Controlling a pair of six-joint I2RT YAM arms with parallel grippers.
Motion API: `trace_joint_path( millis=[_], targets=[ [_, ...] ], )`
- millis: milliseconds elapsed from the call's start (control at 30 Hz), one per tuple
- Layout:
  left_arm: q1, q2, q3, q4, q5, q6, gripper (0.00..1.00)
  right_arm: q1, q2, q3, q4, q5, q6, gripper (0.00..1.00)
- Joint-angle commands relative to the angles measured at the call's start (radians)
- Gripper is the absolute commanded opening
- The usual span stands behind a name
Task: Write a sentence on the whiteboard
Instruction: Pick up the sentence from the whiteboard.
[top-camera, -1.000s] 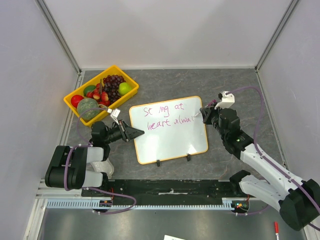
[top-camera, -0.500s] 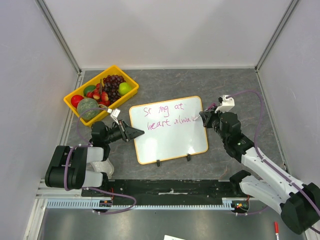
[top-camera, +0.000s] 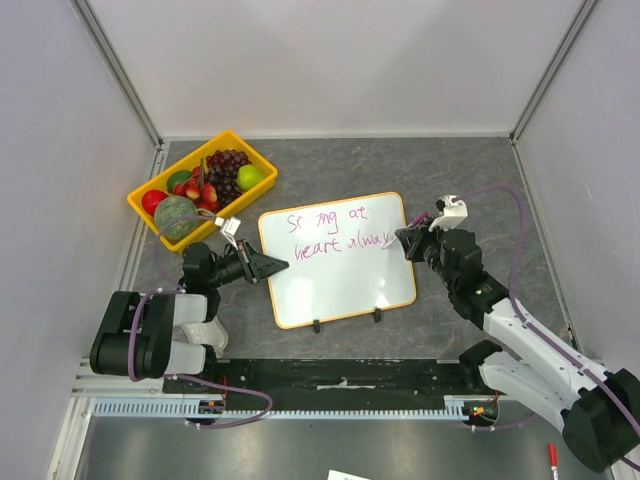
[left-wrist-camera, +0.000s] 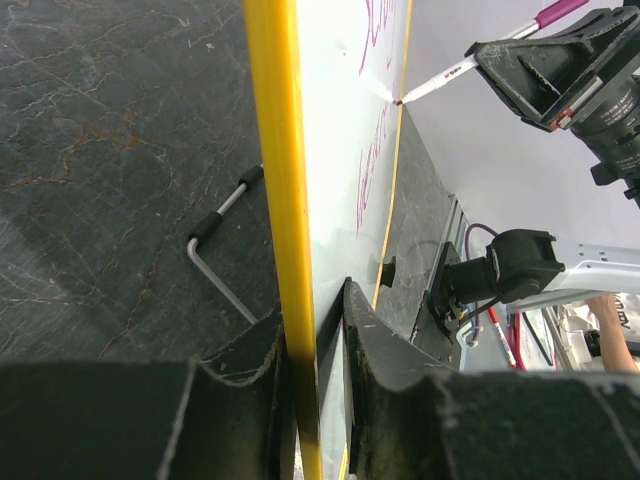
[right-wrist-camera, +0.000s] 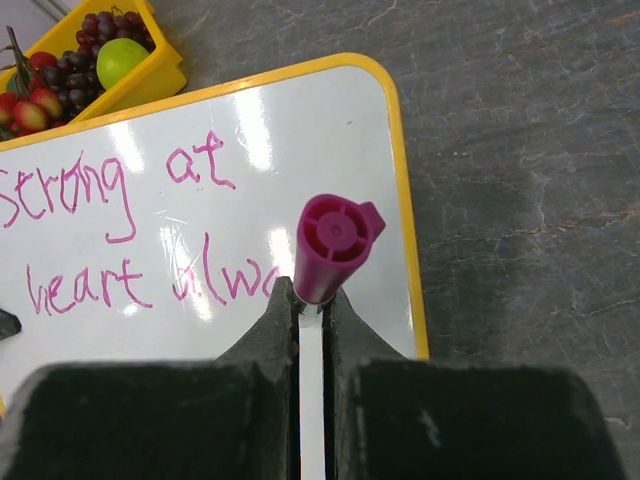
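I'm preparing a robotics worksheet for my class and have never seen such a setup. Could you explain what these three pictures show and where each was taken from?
This robot has a left arm and a right arm bolted at the near edge of a table, each ending in a two-finger gripper. The wide picture comes from a fixed camera above and behind them; the other two from cameras on the wrists. On the dark table are a whiteboard and a yellow tray of fruit. The left gripper clamps the whiteboard's edge. The right gripper holds a magenta marker, tip at the board, beside the sentence beginning "Strong at heart".
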Motion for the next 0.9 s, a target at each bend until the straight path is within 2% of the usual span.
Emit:
trace_joint_path(
  millis=[0,367,867],
  targets=[
    [-0.006,0.015,0.011,-0.01,-0.038,0.081,0.02,-0.002,-0.002,-0.03,-0.004,-0.038,0.021,0.0],
    [-0.004,0.014,0.011,-0.01,-0.038,0.081,0.02,-0.005,-0.097,0.026,-0.011,-0.075,0.053,0.0],
    [-0.006,0.015,0.011,-0.01,-0.038,0.081,0.02,-0.02,-0.031,0.108,-0.039,0.101,-0.048,0.0]
  ],
)
